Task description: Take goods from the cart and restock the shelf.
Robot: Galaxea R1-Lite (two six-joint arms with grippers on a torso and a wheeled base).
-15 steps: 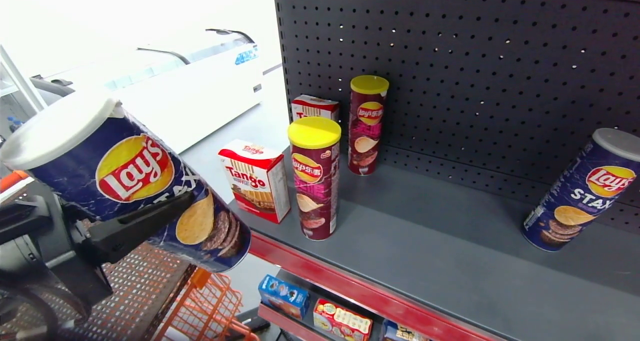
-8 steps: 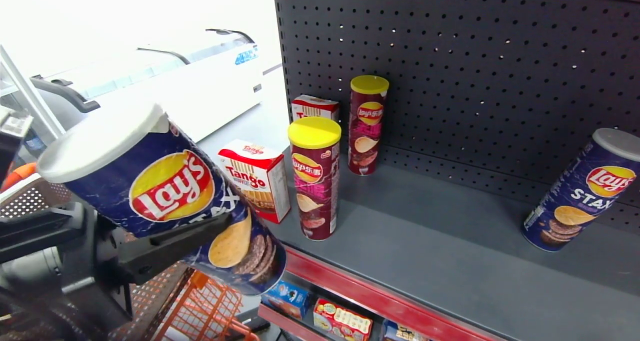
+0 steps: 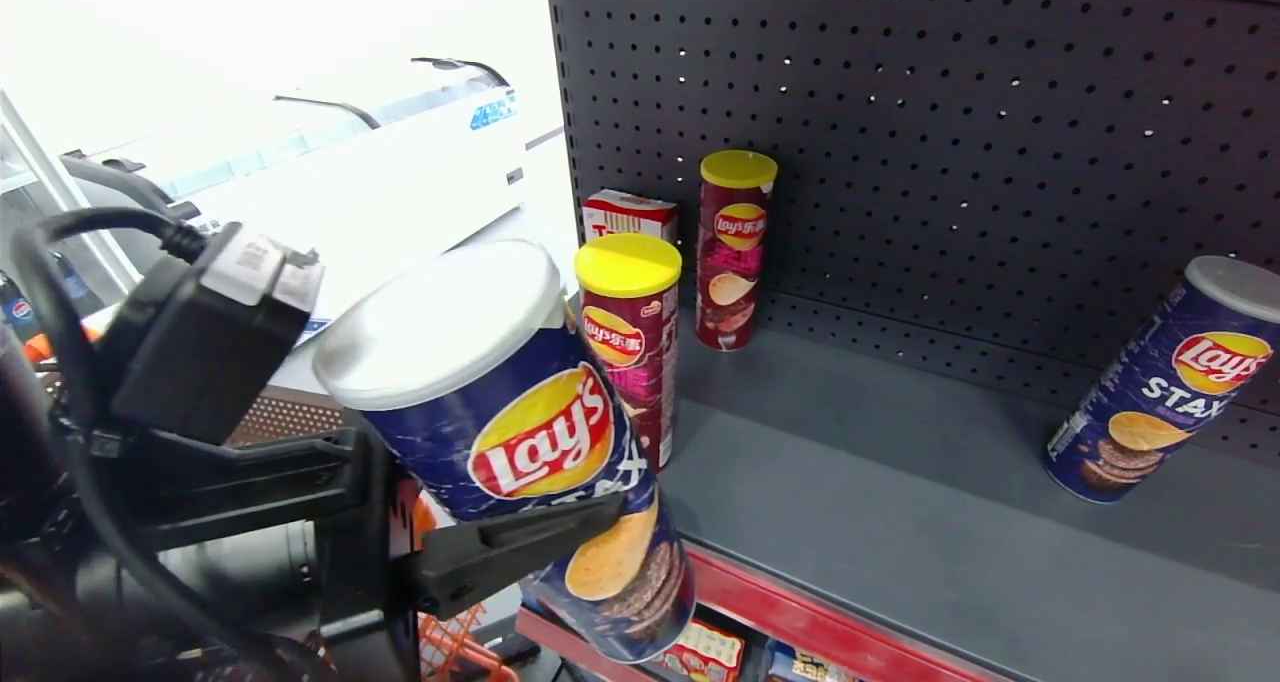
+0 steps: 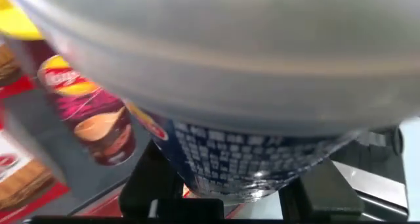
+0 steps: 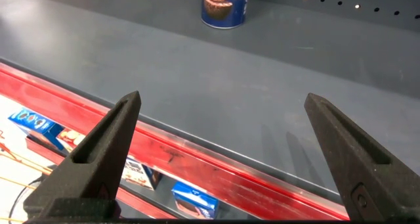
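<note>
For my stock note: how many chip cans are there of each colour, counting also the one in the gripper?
Blue chip cans: 2
Maroon chip cans with yellow lids: 2
Total: 4

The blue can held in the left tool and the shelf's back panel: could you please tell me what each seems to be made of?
The blue can looks like a cardboard tube with a glossy printed wrap, judging by its sheen; its lid seems matte whitish plastic. The back panel is likely painted sheet metal: dark, matte, punched with regular holes.
</note>
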